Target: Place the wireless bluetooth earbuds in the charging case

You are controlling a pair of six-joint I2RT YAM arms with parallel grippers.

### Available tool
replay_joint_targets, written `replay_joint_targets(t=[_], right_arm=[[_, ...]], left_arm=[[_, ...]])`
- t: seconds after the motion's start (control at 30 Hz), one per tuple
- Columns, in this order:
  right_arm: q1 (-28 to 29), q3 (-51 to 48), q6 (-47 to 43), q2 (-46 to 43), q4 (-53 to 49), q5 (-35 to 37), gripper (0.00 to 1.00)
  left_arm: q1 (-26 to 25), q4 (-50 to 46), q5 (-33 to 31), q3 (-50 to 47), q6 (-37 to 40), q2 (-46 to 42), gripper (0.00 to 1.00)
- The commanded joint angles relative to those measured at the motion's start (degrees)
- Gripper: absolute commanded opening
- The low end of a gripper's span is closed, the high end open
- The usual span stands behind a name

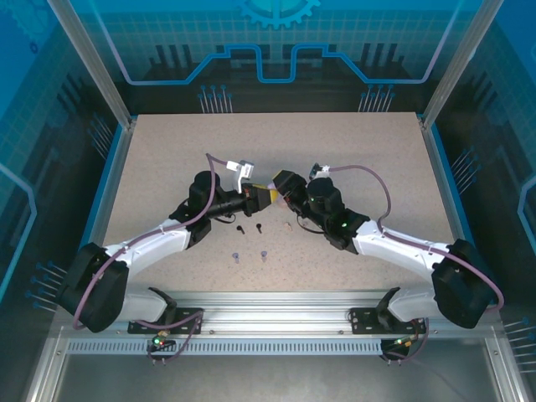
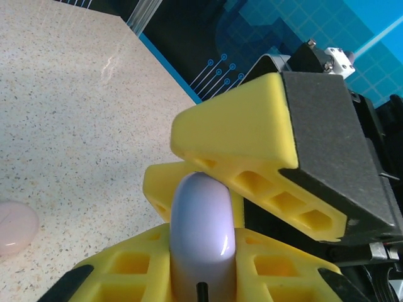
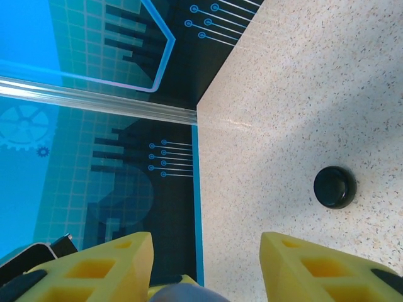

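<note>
My left gripper point(image 2: 201, 258) is shut on a lavender charging case point(image 2: 201, 220), which stands on edge between its yellow fingers. Both grippers meet above the table's middle, left point(image 1: 261, 196) and right point(image 1: 280, 189). The right gripper's yellow fingers point(image 2: 233, 135) straddle the top of the case. In the right wrist view that gripper point(image 3: 204, 258) stands open, with the case's rim point(image 3: 182, 294) low between its fingers. Tiny earbuds lie on the table in front of the grippers: two black point(image 1: 241, 228), two purple point(image 1: 236, 257), and a pale pink one point(image 1: 289, 224).
A round black case point(image 3: 335, 187) lies shut on the speckled table point(image 1: 352, 151). A pale pink round case point(image 2: 12, 226) rests on the table to the right of my left gripper. Blue walls enclose the table at the back and sides.
</note>
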Motion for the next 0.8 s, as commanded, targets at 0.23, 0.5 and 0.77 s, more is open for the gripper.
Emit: replay_joint_targets(t=[0.23, 0.5, 0.77], right_arm=[[1.2, -2.2, -0.2, -5.1, -1.0, 3.1, 0.72], [2.8, 0.5, 2.3, 0.1, 1.9, 2.3, 0.74], [3.6, 0.7, 4.1, 1.9, 4.2, 2.9, 0.61]], left_arm=[[-0.5, 4.9, -1.0, -0.2, -1.3, -1.1, 0.15], [-0.8, 5.5, -1.4, -0.5, -1.5, -1.6, 0.15], [-0.9, 6.5, -1.8, -0.9, -1.8, -1.4, 0.15]])
